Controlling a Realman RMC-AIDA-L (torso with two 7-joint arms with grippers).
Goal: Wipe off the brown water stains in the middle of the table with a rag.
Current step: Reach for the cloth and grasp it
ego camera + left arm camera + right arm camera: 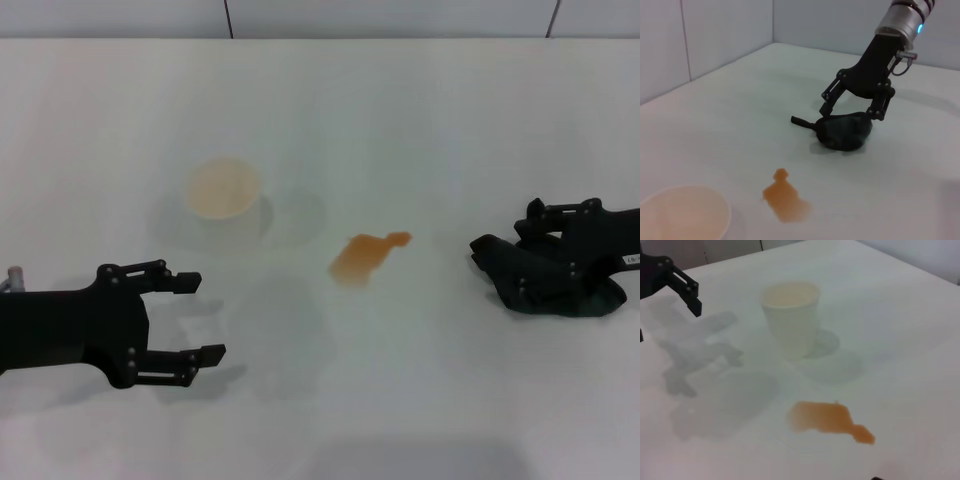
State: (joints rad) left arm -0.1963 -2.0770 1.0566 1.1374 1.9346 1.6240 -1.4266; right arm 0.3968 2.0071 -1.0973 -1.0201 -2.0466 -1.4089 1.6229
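Observation:
The brown water stains [365,255] form one small orange-brown blotch with a narrow tail in the middle of the white table [420,120]; it also shows as stains [785,200] and stains [830,417]. At the right lies the rag [565,295], a dark lumpy bunch. My right gripper [535,255] stands open directly over it. In the left wrist view the right gripper [852,111] has its fingers spread on either side of the rag [845,132], tips at the top of the rag. My left gripper [205,318] rests open at the near left, holding nothing.
A white paper cup [222,190] with a cream inside stands upright left of the stain, behind my left gripper; it also shows as the cup [682,212] and the cup [790,320]. Walls border the table's far side.

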